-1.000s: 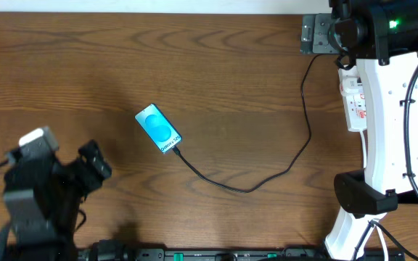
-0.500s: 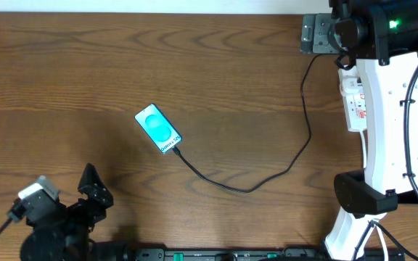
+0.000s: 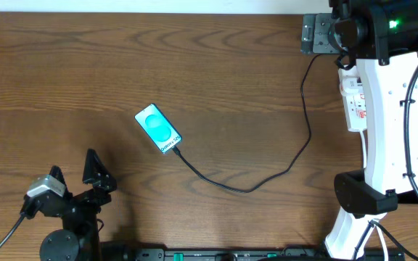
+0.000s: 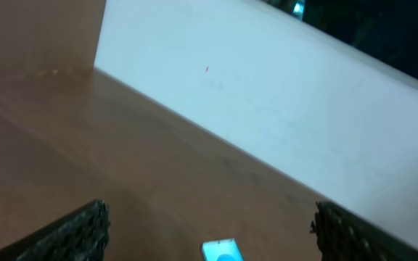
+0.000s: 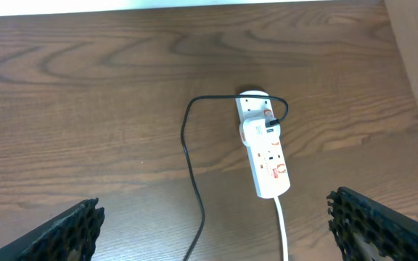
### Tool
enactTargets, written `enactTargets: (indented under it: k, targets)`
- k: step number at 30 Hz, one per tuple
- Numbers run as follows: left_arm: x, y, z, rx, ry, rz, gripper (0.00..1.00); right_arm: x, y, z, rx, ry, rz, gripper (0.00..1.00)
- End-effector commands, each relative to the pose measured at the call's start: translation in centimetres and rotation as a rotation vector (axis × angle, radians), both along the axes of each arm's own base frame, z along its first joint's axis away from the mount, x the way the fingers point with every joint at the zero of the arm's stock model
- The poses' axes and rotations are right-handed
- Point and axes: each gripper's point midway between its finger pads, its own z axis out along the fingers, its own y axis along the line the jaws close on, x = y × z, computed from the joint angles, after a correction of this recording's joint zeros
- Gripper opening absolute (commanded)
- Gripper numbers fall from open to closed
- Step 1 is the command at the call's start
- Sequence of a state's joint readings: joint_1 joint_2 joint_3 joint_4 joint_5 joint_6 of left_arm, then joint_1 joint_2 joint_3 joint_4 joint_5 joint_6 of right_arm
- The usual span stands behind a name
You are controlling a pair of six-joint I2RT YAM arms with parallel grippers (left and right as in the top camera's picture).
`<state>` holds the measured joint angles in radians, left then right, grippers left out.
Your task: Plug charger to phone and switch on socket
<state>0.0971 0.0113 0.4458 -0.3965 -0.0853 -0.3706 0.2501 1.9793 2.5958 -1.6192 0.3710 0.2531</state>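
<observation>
1. Phone (image 3: pixel 158 129): flat on the brown wooden surface (image 3: pixel 122 58), turquoise screen up, turned slantwise, black text at the end nearer the front edge.
2. Charger (image 3: pixel 252 187): thin black cable, small tip touching the phone's text end; impossible to tell whether fully seated. From there, sagging off to the phone's right in a loose curve, then running up toward the back edge.
3. Socket (image 5: pixel 265 148): white strip with red marks, well apart from the phone, far to its right in the overhead view and half hidden there under the right arm (image 3: pixel 383 123). In the right wrist view, charger's other end looped into a white block (image 5: pixel 256 133) sitting on the strip; thick white cord (image 5: pixel 281 225) leaving the strip's opposite end. Switch positions too small to read.
4. Left gripper (image 3: pixel 73 167): well apart from the phone, down and to its left near the front edge; jaws spread wide, nothing between them. In the left wrist view, phone's top just peeking in at the bottom edge between the two fingers (image 4: pixel 71 235).
5. Right gripper (image 5: pixel 223 230): far to the phone's right, raised above the socket; jaws spread wide, gripping nothing, touching neither strip nor cable.
</observation>
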Motion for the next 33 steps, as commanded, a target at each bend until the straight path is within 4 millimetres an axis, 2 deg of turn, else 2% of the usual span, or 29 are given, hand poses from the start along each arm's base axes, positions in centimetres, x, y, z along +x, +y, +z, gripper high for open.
enactTargets:
  k: [1,18,26,33]
  targets:
    - [0.4,0.3,0.1,-0.004,-0.040,0.014,0.91,-0.3,-0.1,0.4,-0.003,-0.014,-0.012,0.99]
    - [2.5,0.5,0.8,0.015,-0.248,0.013,0.91,-0.3,-0.1,0.4,-0.003,-0.014,-0.012,0.99]
    - [3.4,0.6,-0.6,0.022,-0.325,0.013,0.91,-0.3,-0.1,0.4,-0.004,-0.014,-0.011,0.99]
    - [3.9,0.6,-2.5,0.021,-0.308,0.014,0.91,-0.3,-0.1,0.4,-0.003,-0.014,-0.012,0.99]
